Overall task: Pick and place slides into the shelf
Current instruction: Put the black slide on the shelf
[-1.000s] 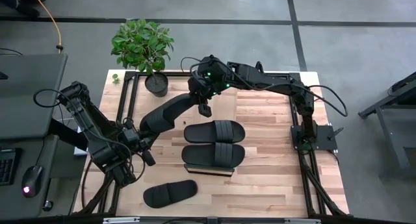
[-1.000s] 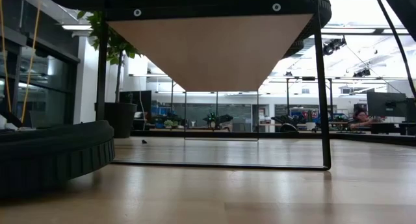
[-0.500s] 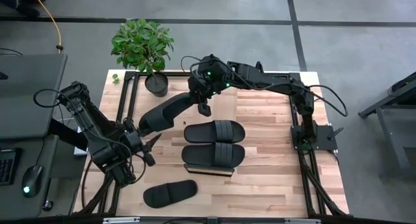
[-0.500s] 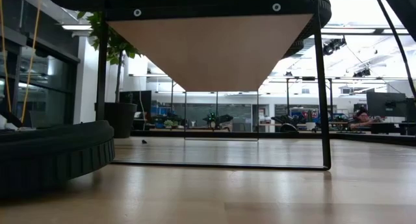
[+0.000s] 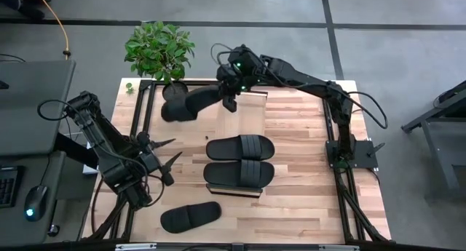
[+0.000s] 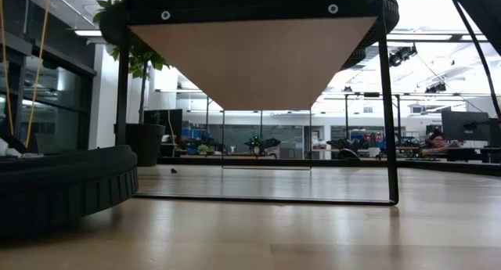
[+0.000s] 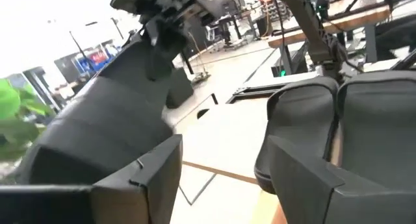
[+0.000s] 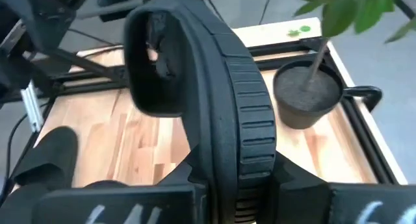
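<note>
My right gripper (image 5: 228, 102) is shut on a black slide (image 5: 188, 105) and holds it in the air over the table's far left, beside the plant pot. Two more slides (image 5: 240, 146) (image 5: 239, 172) lie side by side, soles down, on the shelf (image 5: 233, 191) in the table's middle. Another slide (image 5: 191, 217) lies flat on the table near the front left. My left gripper (image 5: 166, 150) stands open at the left, clear of the held slide (image 7: 110, 120), with nothing between its fingers (image 7: 312, 178). My right gripper pinches the slide between its two fingers at the heel, on the end of the slide nearest the gripper. The fingers come from the table's right, slanting down. The slide is lifted clear and reaches out toward the table's left edge.
A potted plant (image 5: 175, 94) stands at the far left corner, close to the held slide's free end. Black frame rails (image 5: 142, 105) run along the table's left and right sides. In the low view the shelf's underside (image 6: 250, 59) fills the top.
My left gripper has opened, let go of the slide's end and rolled about its own line, staying where it was. My right gripper has swung toward the table's far left with the slide, whose free end has gone from the left gripper to beside the pot.
</note>
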